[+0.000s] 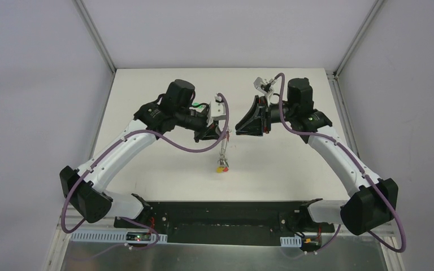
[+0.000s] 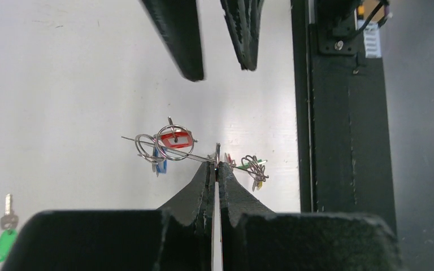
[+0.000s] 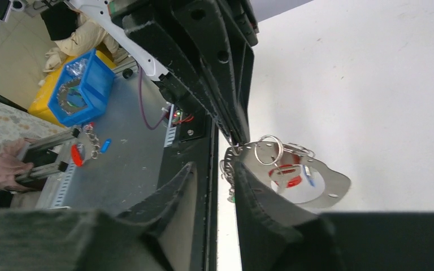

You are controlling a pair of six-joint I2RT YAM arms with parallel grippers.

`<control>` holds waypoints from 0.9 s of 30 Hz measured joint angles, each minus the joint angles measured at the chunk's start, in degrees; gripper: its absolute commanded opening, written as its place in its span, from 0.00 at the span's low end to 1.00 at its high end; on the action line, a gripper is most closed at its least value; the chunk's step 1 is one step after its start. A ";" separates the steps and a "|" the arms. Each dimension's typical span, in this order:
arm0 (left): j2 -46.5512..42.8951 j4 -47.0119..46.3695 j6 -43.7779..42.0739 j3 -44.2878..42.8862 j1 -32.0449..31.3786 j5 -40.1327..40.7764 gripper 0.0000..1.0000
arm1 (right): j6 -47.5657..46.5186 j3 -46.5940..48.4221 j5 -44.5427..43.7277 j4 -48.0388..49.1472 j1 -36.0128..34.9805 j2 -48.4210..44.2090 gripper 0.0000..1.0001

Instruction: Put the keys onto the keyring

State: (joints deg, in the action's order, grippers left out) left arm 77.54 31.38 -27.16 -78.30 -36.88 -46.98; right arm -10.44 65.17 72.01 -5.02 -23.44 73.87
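My left gripper (image 1: 224, 134) (image 2: 217, 165) is shut on the flat metal plate of the keyring (image 2: 195, 156) and holds it above the table. A red-tagged key (image 2: 175, 140) and a blue-tagged key (image 2: 158, 165) hang on the plate to the left of the jaws. A green and yellow cluster (image 2: 254, 169) hangs to the right. In the top view the ring and its keys (image 1: 222, 165) hang below the gripper. My right gripper (image 1: 239, 129) (image 3: 215, 169) is open and empty, its tips facing the left gripper's tips and close to the ring. A loose green-tagged key (image 2: 3, 243) lies on the table.
The black base rail (image 1: 220, 217) runs along the table's near edge, with a metal shelf below it. In the right wrist view a blue bin (image 3: 79, 90) stands off the table. The white walls (image 1: 39, 84) close in the sides and back.
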 measured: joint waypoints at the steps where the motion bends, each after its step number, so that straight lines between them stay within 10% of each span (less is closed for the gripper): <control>1: -0.46 1.18 -1.68 0.00 -0.42 0.96 0.00 | -0.13 0.00 0.02 -0.11 0.00 -0.09 0.40; 27: -6.43 20.52 -37.53 2.27 -1.79 -2.62 0.00 | 1.44 -3.17 -0.20 2.64 -4.09 2.67 0.42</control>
State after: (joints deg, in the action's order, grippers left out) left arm 71.11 51.90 -64.69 -76.03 -38.68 -49.60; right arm -8.99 62.00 71.81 -2.37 -27.53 76.53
